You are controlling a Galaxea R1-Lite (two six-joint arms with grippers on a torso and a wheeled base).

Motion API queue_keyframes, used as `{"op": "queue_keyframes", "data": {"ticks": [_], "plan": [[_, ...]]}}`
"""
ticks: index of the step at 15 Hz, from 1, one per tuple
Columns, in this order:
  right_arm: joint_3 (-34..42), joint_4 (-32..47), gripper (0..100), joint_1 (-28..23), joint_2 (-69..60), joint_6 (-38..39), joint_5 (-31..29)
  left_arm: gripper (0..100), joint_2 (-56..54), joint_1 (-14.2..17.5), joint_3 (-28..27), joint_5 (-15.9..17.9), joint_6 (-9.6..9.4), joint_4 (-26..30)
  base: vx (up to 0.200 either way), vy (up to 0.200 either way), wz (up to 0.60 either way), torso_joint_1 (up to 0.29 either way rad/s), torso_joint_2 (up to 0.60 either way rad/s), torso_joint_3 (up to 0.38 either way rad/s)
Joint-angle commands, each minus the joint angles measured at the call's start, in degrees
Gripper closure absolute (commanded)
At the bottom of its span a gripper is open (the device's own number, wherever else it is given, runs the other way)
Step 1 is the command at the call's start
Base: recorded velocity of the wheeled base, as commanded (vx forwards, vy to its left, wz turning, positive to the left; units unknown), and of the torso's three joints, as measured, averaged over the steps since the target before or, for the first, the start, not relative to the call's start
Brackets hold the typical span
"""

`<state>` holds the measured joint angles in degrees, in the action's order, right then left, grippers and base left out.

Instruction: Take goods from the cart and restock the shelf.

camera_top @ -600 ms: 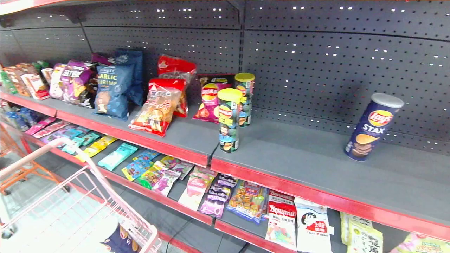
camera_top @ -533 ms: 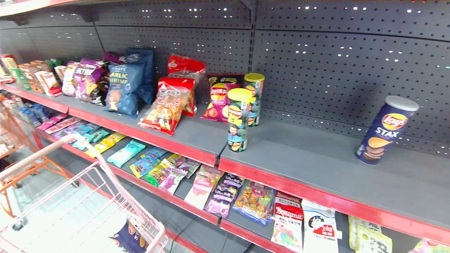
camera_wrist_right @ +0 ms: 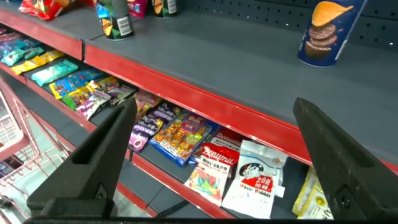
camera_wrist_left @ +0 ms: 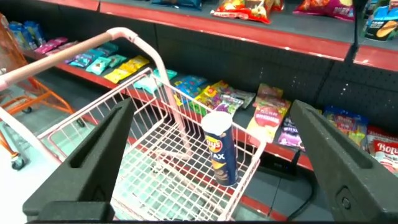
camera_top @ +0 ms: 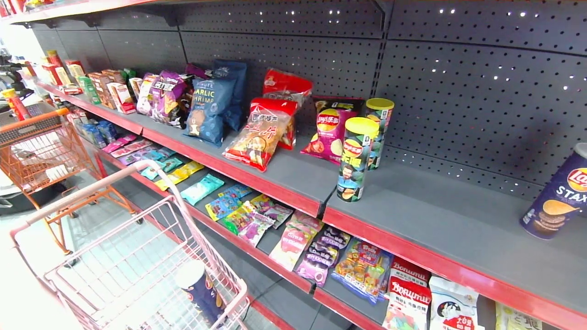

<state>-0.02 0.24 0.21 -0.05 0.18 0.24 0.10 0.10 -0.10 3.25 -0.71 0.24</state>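
Holds the left gripper [camera_wrist_left: 211,106] spread wide, its two dark, blocky fingers [camera_wrist_left: 87,165] broad at the wrist end and narrowing to blunt tips that stand well apart, pointed forward and about level. Carries the right gripper [camera_wrist_right: 214,102] in much the same pose, with matte black, wedge-shaped fingers [camera_wrist_right: 339,162] parted about as far and likewise aimed forward and about level, neither pair touching anything. Appears to hold both wrists about level, at a similar angle, though hard to judge that from the wrist views alone.
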Motion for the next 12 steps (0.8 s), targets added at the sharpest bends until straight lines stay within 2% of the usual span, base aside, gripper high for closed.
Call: {"op": "queue_keyframes", "data": {"ticks": [1, 12], "plan": [[0.0, 0.0, 0, 0.0, 0.0, 0.1, 0.0, 0, 0.0, 0.0, 0.0, 0.0, 0.0, 0.0, 0.0, 0.0, 0.0, -0.119, 0.28, 0.159], [0.0, 0.0, 0, 0.1, 0.0, 0.1, 0.0, 0, 0.0, 0.0, 0.0, 0.0, 0.09, 0.0, 0.0, 0.0, 0.0, -0.143, 0.34, 0.193]]}}
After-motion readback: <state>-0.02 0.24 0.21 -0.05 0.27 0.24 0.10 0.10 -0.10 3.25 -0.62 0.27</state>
